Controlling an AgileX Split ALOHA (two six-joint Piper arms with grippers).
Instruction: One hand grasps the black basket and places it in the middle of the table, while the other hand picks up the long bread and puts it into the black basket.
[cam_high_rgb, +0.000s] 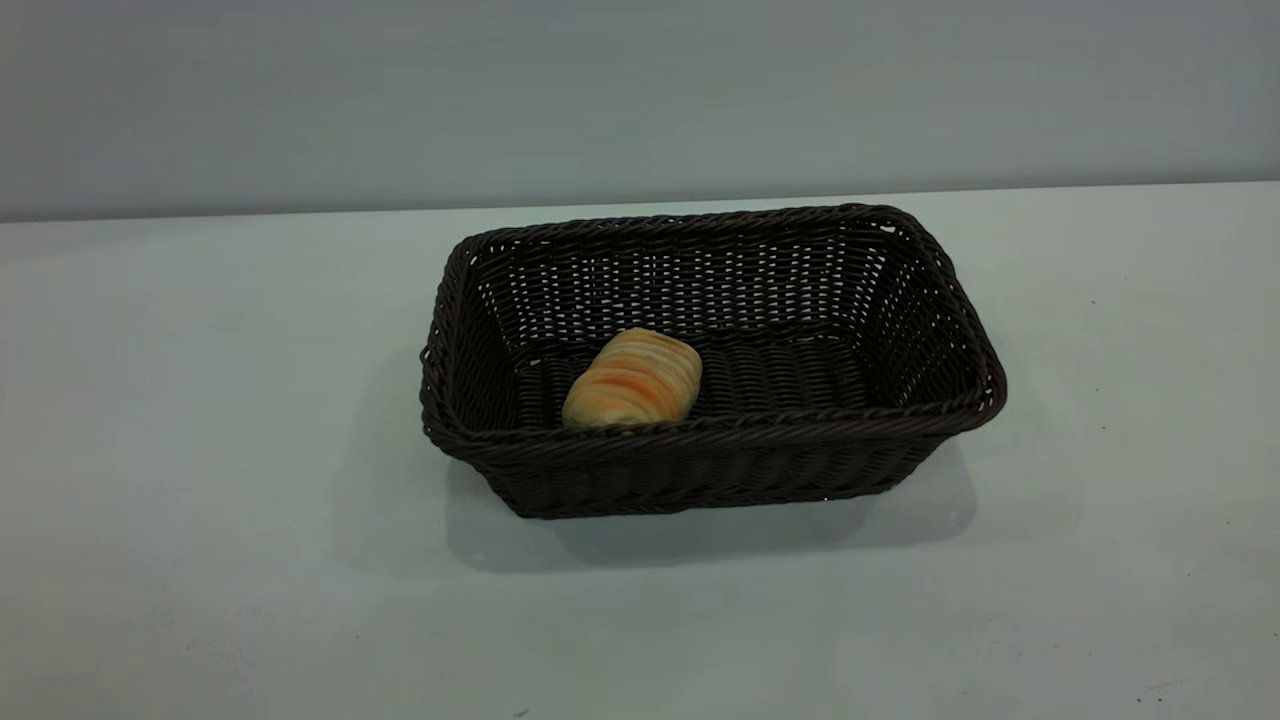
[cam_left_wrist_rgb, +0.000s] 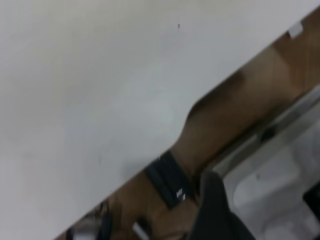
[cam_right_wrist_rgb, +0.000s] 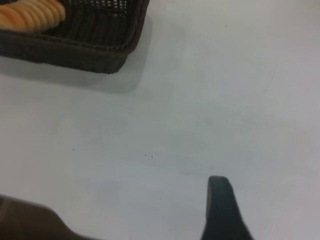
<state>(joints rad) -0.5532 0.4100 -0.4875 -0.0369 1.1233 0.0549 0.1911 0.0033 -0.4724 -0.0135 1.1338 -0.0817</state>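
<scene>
1. Dark brown-black woven wicker, rectangular with flared openwork sides and a braided rim, the black basket (cam_high_rgb: 880, 300) stands around the middle of the plain white matte worktop (cam_high_rgb: 200, 500).
2. Inside it, on the left part of the floor against the near wall, lies the long bread (cam_high_rgb: 633, 379), a small oblong bun striped orange-brown and cream.
3. Neither arm appears in the exterior view.
4. Each wrist view shows only one dark finger of its own end effector: left (cam_left_wrist_rgb: 216, 210), right; released or clenched, I cannot tell.
</scene>
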